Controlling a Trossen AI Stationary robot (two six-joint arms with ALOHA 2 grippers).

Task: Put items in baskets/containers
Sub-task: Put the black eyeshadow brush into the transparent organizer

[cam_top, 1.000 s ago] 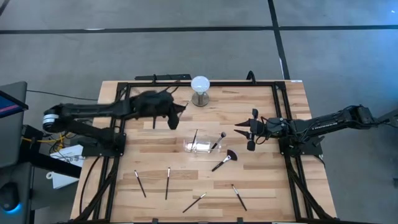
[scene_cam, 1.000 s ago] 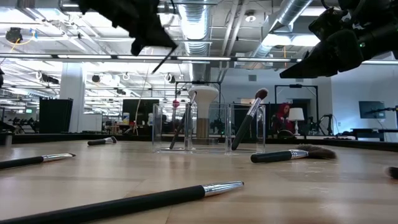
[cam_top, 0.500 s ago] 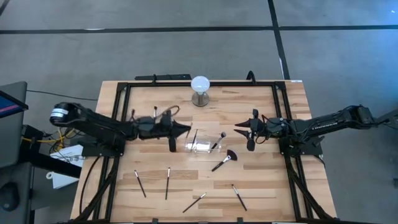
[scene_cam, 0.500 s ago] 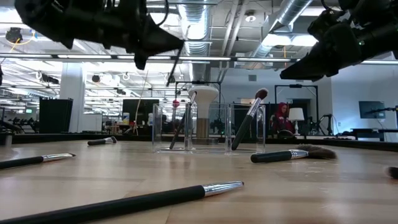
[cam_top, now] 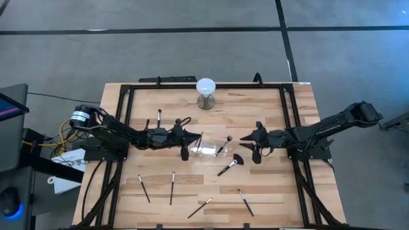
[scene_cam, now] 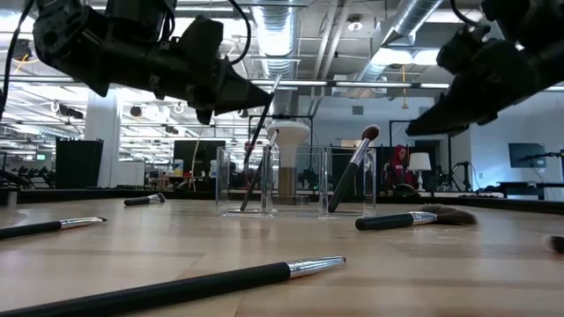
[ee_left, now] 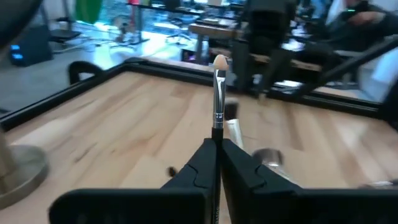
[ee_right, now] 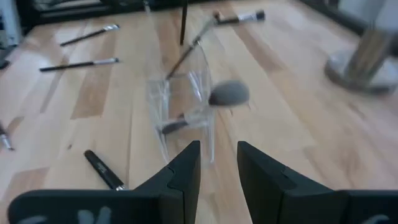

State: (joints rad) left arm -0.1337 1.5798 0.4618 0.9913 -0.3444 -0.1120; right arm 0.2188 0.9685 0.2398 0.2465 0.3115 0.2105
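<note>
left gripper (ee_left: pixel 216 146) clamped on slim dark brush (ee_left: pixel 217 99), tan tip forward, clear holder (cam_top: pixel 206 150) just ahead, right gripper (ee_right: pixel 217 163) parted, empty

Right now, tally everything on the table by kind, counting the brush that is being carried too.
Slim makeup brushes lying loose on the table: 5
Fan brush, lying loose: 1
Brushes standing in the clear holder: 2
Brush held in the left gripper: 1
Clear holder: 1
White globe on a metal base: 1
Total: 11
</note>
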